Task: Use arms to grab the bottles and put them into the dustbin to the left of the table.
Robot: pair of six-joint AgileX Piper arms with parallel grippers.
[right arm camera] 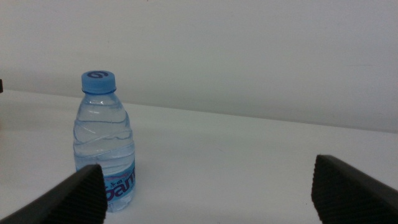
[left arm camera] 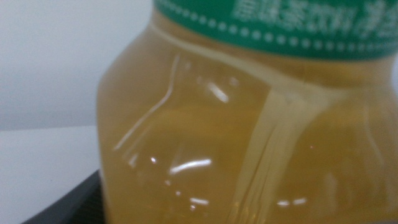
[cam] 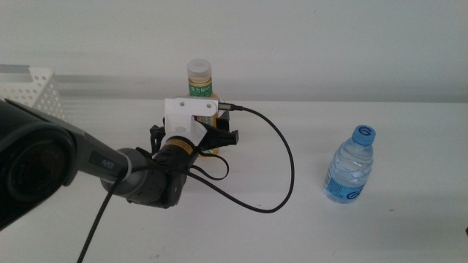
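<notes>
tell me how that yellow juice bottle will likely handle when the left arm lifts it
The yellow juice bottle looks full, so probably heavy for its size. Its glossy, creased plastic wall may be slippery and give slightly under squeeze. It stands tall and upright on the table at the left gripper, so a nudge might tip it.

Plain pale wall [cam: 351, 44] behind the desk's far edge — bare, evenly lit, same in right wrist view.
</notes>
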